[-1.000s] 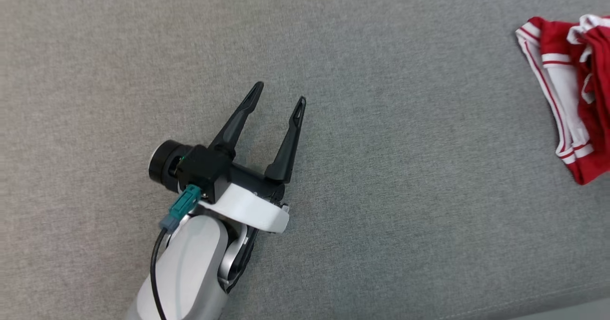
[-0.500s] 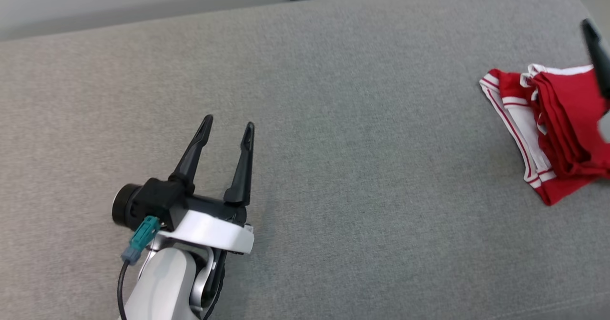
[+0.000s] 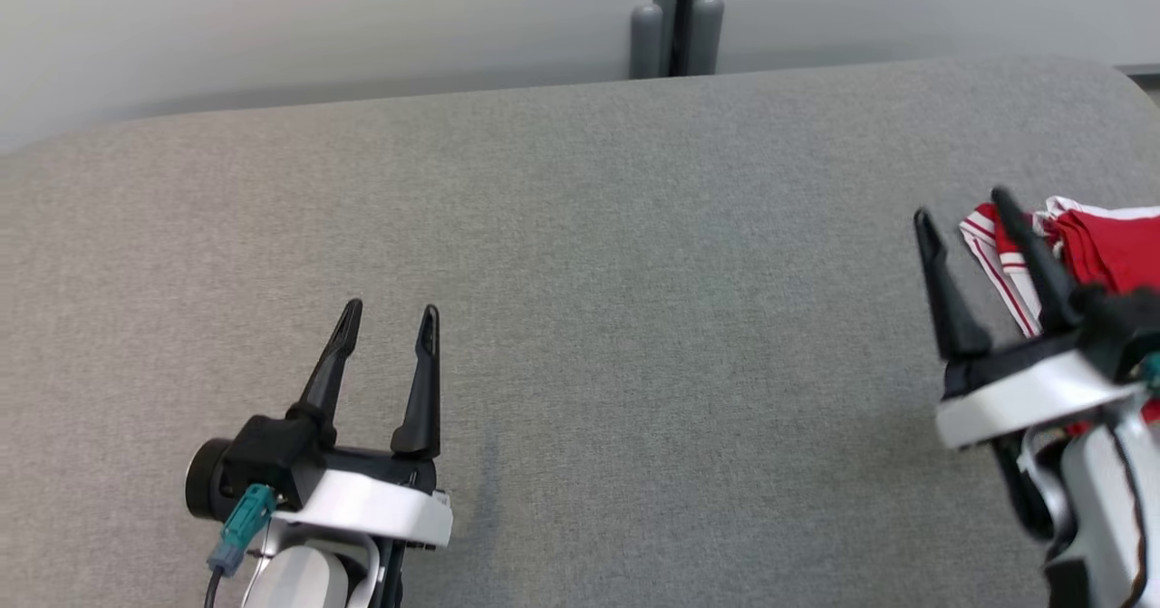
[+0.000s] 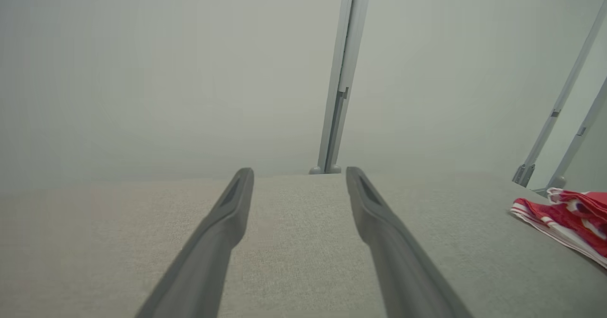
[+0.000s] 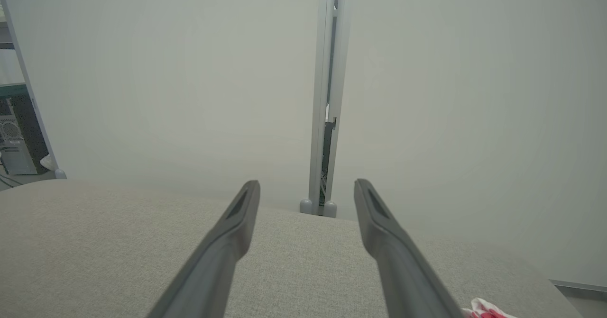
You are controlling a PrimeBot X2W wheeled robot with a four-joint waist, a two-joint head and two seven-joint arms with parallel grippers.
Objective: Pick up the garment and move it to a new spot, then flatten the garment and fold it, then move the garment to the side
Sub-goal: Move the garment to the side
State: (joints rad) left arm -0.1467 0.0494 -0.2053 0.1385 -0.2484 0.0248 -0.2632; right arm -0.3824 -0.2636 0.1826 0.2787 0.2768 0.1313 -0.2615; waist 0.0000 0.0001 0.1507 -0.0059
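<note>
Red and white cloth marks your target: the garment (image 3: pixel 1110 246) lies bunched in folds at the right edge of the grey fabric surface (image 3: pixel 634 318), red layers uppermost and white striped trim along its left side. Part of it runs out of the head view on the right.

Your right gripper (image 3: pixel 961 205) sits at the lower right of the head view, just in front of that cloth. Its two dark fingers are spread apart with nothing between them. One finger crosses the striped trim in the picture, but you cannot tell from this angle whether it touches the cloth or hangs above it. In the right wrist view the gap between the fingers shows bare grey weave, and a scrap of the red and white fabric peeks in at the bottom right corner, outside the right-hand finger.

Your left gripper (image 3: pixel 391 309) is at the lower left, well apart from the garment, fingers pointing up the view and parted to a moderate width, holding nothing. A teal connector (image 3: pixel 240 522) hangs at its wrist. From the left wrist view the garment lies far off to the right on the same surface.

Behind the surface stands a pale wall (image 3: pixel 272 19) with a grey post (image 3: pixel 675 14) rising near the middle.
</note>
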